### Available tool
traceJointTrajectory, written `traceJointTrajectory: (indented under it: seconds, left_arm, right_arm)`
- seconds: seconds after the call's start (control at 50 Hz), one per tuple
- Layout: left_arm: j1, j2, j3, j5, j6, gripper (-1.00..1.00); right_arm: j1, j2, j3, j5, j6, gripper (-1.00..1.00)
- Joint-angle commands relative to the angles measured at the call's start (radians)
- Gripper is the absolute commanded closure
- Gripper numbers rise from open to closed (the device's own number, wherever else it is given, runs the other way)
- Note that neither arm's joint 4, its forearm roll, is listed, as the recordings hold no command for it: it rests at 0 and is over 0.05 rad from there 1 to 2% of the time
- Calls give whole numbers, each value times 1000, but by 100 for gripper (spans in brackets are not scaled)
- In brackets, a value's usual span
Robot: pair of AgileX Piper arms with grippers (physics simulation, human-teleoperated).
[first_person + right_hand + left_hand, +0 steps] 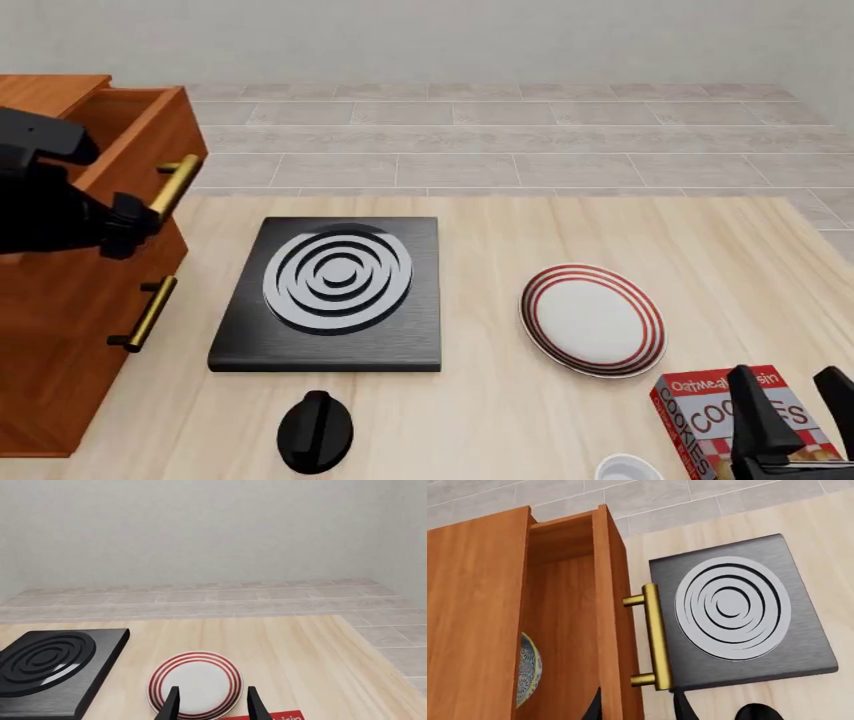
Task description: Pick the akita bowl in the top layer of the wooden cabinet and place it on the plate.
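Note:
The wooden cabinet (54,330) stands at the table's left, its top layer (140,125) pulled out. In the left wrist view the akita bowl (527,670) shows as a blue-patterned edge inside that drawer, mostly hidden by the cabinet side. My left gripper (639,711) is open, one finger inside the drawer and the other outside the brass handle (654,635), touching nothing I can see. The red-ringed plate (591,318) lies right of centre. My right gripper (213,707) hangs open just short of the plate (195,682), holding nothing.
A black stove slab (334,290) with white rings lies between cabinet and plate. A black knob-like object (315,430) sits in front of it. A cookies box (721,415) and a plain white bowl (625,468) are at the front right, beside the right gripper (794,420).

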Motion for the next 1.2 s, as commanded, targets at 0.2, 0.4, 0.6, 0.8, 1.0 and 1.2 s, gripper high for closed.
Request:
traceJointTrajectory:
  seconds: [0.2, 0.4, 0.6, 0.8, 1.0, 1.2]
  left_arm:
    - [-70, 50, -50, 20, -16, -100]
    - [-114, 54, -78, 38, -80, -100]
    - [-143, 55, -56, 19, -113, -100]
    - [-178, 65, -44, 3, -143, -100]
    - [-211, 69, -26, -10, -182, -100]
    - [-237, 72, -21, -18, -205, -100]
  right_arm:
    - [3, -18, 0, 20, 6, -100]
    - [2, -25, 0, 25, 8, -100]
    - [1, -23, 0, 23, 7, -100]
    - [0, -15, 0, 16, 6, -100]
    - [2, -13, 1, 15, 3, -100]
    - [2, -18, 1, 19, 1, -100]
